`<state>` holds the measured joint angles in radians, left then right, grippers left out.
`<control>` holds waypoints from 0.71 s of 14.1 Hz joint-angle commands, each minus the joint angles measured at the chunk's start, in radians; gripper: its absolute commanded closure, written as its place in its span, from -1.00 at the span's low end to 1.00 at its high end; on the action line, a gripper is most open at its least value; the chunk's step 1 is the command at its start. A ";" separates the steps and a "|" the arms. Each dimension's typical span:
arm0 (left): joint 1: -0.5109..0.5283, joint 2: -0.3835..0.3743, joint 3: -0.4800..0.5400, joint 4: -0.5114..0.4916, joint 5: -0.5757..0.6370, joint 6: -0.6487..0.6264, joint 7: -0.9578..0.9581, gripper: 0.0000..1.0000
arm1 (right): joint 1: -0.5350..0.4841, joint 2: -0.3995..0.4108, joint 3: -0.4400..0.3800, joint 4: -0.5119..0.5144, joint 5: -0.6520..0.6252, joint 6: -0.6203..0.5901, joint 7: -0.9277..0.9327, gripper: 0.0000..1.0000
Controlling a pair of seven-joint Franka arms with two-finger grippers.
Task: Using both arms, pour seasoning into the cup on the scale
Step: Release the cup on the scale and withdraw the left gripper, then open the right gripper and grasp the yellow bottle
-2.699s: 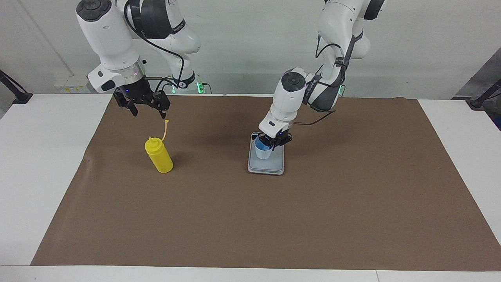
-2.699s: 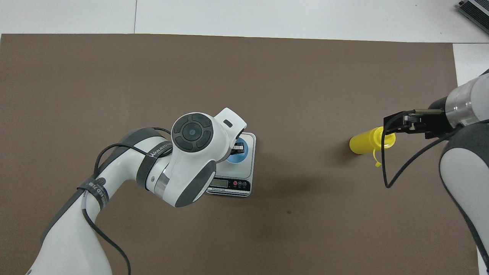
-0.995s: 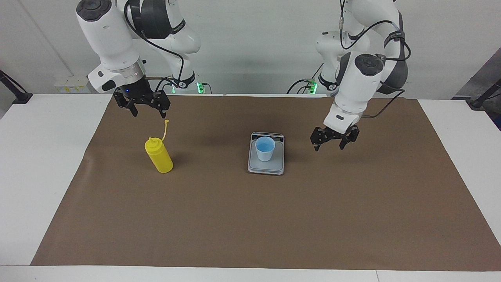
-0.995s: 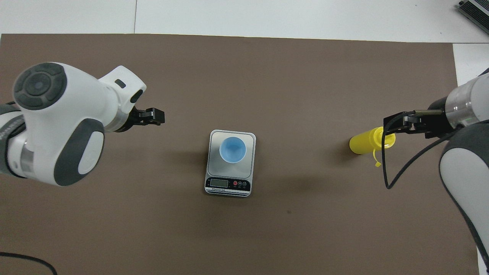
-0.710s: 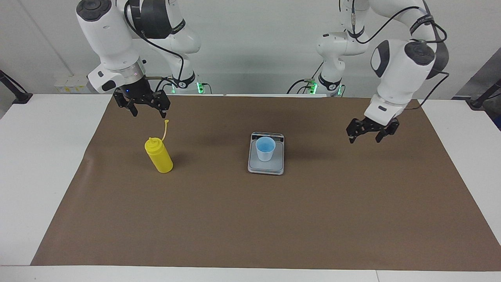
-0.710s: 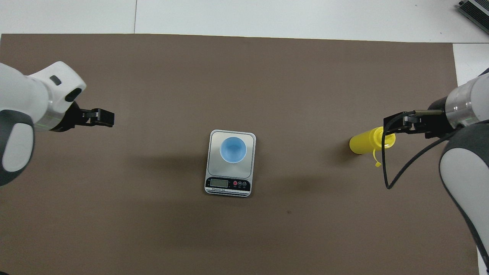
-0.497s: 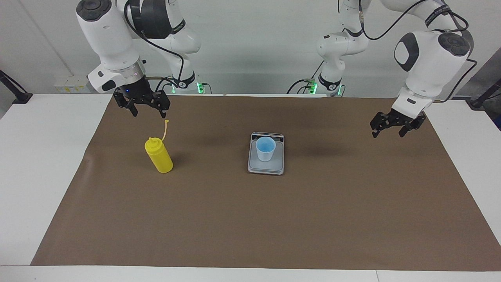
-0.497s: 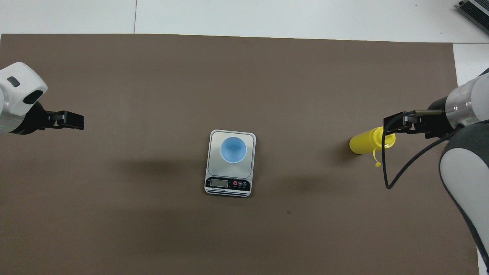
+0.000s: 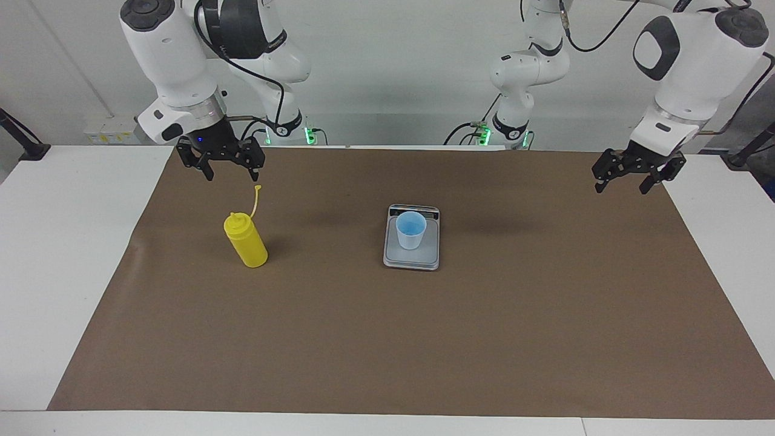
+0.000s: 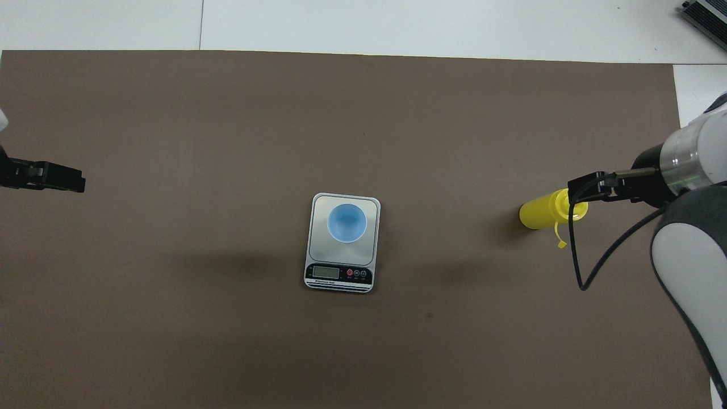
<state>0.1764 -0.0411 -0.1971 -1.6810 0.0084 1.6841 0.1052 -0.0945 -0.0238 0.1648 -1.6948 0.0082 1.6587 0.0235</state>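
Observation:
The yellow seasoning bottle stands upright on the brown mat toward the right arm's end, its cap strap sticking up; it also shows in the overhead view. My right gripper is open and empty, up in the air just above the bottle's top, a little to the robots' side of it, not touching it; in the overhead view it overlaps the bottle's top. The pale blue cup stands upright on the scale at mid-table, seen from above on the weighing plate. My left gripper is open and empty over the mat's edge at the left arm's end.
The brown mat covers most of the white table. Black stands sit at both table ends. A dark device lies at the table's corner farthest from the robots.
My left gripper let go of the cup on the scale, rose and swung away to the left arm's end of the mat. My right gripper stayed almost still above the bottle.

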 commanded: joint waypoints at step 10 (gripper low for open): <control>0.006 -0.002 -0.001 0.029 -0.030 -0.110 -0.080 -1.00 | -0.192 -0.021 0.001 -0.152 0.208 0.179 -0.764 -1.00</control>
<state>0.1771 -0.0347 -0.1949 -1.6310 0.0045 1.5688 0.0554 -0.2381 -0.0239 0.1591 -1.7758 0.1484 1.7815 -0.6063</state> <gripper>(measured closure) 0.000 0.000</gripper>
